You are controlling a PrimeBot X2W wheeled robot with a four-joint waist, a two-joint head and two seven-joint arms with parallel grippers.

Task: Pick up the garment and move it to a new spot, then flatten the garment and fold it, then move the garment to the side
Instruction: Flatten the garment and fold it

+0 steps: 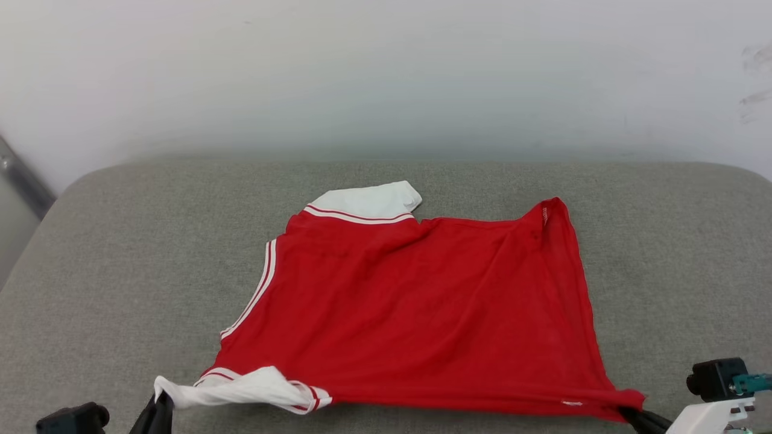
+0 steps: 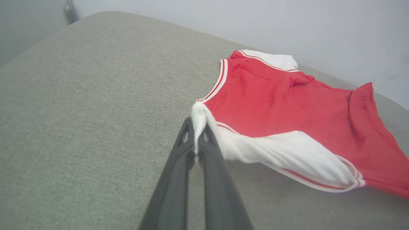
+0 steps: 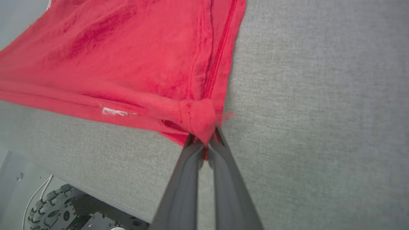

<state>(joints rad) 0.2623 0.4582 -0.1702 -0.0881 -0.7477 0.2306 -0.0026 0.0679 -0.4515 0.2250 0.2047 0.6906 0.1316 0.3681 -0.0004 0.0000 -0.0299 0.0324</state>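
The red garment [image 1: 416,307] lies spread on the grey cushioned surface [image 1: 120,259], plain red side up; a small white mark shows on the hem. One white sleeve [image 1: 368,202] points to the far side. The near white sleeve [image 2: 287,156] is stretched out, and my left gripper [image 2: 197,134] is shut on its tip, which the head view shows at the lower left [image 1: 161,401]. My right gripper [image 3: 206,143] is shut on the red hem corner [image 3: 198,119], at the lower right in the head view [image 1: 633,413]. The near edge is pulled taut between them.
A pale wall [image 1: 386,72] rises behind the grey surface. Its near edge [image 3: 96,195] drops off to the robot's base with a wheel [image 3: 48,207] and a white cable. A dark post [image 1: 24,175] stands at the far left.
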